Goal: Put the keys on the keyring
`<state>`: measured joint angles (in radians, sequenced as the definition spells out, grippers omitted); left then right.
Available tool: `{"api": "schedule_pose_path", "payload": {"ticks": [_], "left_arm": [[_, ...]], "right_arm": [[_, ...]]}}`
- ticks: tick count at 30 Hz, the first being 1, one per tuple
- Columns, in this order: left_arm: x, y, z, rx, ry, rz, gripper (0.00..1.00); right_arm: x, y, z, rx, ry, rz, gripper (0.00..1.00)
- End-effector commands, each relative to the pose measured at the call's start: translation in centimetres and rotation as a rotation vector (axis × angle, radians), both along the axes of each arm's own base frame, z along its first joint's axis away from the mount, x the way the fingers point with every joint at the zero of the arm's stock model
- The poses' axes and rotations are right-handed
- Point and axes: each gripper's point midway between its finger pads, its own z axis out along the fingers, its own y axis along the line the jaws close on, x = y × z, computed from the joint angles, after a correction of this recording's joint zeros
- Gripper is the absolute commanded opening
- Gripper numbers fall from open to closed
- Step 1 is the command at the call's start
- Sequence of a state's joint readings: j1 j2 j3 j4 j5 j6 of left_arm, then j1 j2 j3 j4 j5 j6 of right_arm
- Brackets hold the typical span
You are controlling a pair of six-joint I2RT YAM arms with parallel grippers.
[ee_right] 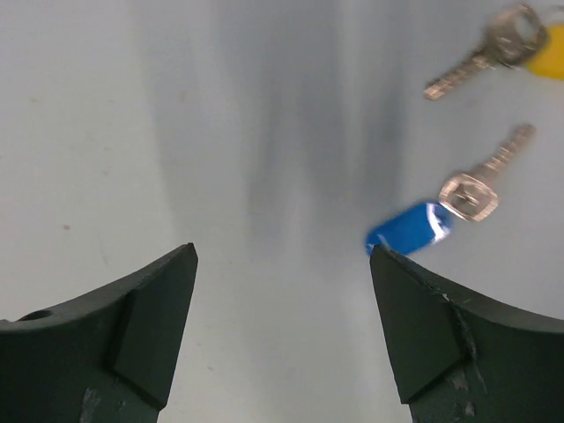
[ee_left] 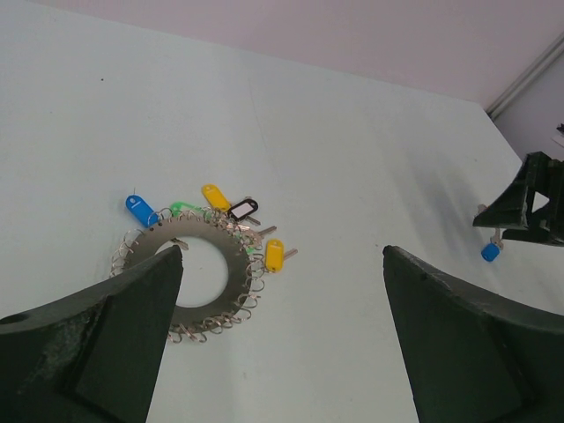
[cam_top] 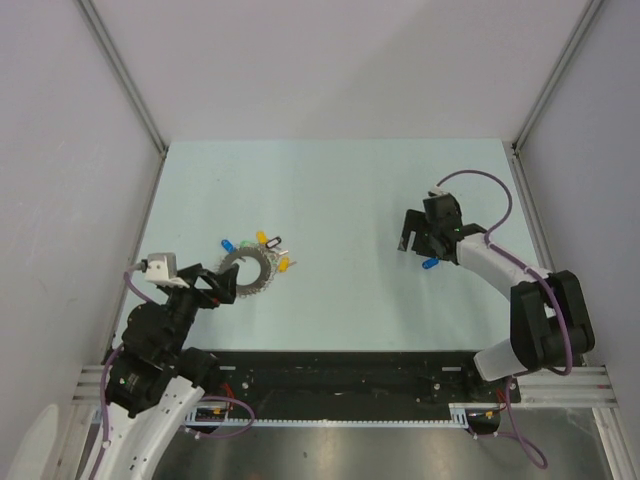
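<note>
- Lying flat on the pale tabletop [cam_top: 340, 190], left of centre in the top view: the keyring [cam_top: 248, 272], a grey toothed disc with a round hole and wire loops along its rim.
- Hooked along its far and right rim, five keys with coloured heads:
  - blue key [ee_left: 139, 210] at 10 o'clock
  - green key [ee_left: 181, 208] at 11
  - yellow key [ee_left: 215, 196] at 12
  - black key [ee_left: 243, 209] at 1
  - second yellow key [ee_left: 274, 256] at 3
- Parked at the keyring's 8 o'clock in the top view: the left tool [ee_left: 282, 335], spread wide.
- Overlaps the ring's near-left rim with one finger [ee_left: 106, 344] in the wrist view; not touching but well above.
- Well apart from the ring, off at its 3 o'clock across the tabletop: the right tool [ee_right: 282, 326], pointed down and spread apart, with only bare tabletop in the gap.
- Lying flat just outside that gap, at about 1 o'clock from it in the right wrist view: a loose blue key [ee_right: 410, 227], blue head at the near end and silver blade angled away.
- Farther out along the same 1 o'clock line: a loose yellow key [ee_right: 485, 53], head cut off by the edge of the view.
</note>
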<state>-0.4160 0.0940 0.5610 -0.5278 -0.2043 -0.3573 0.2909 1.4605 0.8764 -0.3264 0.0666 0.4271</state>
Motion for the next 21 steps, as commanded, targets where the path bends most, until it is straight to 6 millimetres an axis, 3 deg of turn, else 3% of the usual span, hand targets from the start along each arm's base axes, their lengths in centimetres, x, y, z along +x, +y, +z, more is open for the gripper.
{"api": "schedule_pose_path", "payload": {"ticks": [1, 7, 14, 17, 21], "left_arm": [[-0.1, 0.2, 0.7, -0.007, -0.024, 0.009, 1.00], [-0.1, -0.1, 0.5, -0.007, -0.020, -0.005, 1.00], [0.8, -0.5, -1.1, -0.001, 0.084, 0.008, 1.00], [1.6, -1.1, -2.5, 0.031, 0.167, 0.002, 1.00], [2.7, -1.5, -3.8, 0.087, 0.252, 0.003, 1.00]], "right_arm": [[3.2, 4.0, 2.2, -0.005, -0.115, 0.044, 0.85], [2.1, -0.6, 1.2, -0.163, -0.053, -0.128, 0.84], [1.3, -2.1, 1.7, -0.178, -0.049, -0.171, 0.84], [1.2, -3.3, 0.9, -0.154, -0.032, -0.207, 0.81], [1.1, -4.6, 0.3, -0.141, -0.021, -0.244, 0.69]]}}
